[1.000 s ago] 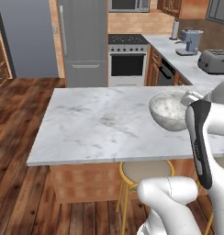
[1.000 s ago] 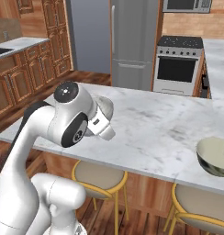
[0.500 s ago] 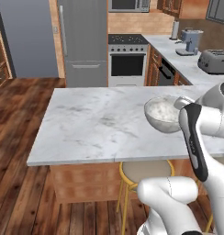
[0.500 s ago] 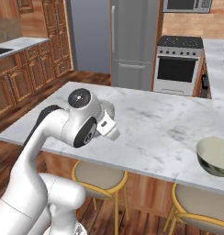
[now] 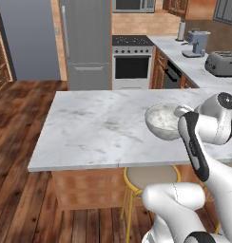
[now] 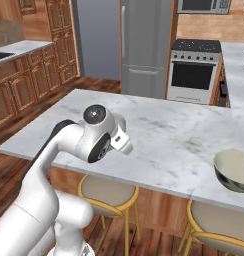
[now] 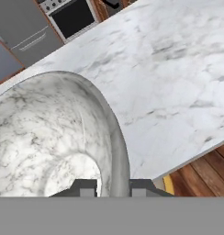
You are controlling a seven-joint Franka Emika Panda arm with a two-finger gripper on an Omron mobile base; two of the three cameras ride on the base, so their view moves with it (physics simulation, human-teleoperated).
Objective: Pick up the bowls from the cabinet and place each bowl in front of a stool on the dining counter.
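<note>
From behind the arm on its left, we look forward and down over the dining counter [image 5: 99,128] toward the oven [image 5: 131,66] beyond it. Our right base view faces the same counter [image 6: 169,135] and oven [image 6: 195,75] from the other side. Our hand view sits close above that counter [image 7: 178,73].

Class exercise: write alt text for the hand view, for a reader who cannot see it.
A speckled grey-white bowl seen close up, its rim pinched between the shut gripper at the bottom edge. Behind it lies the white veined marble dining counter, with a black oven beyond.
</note>
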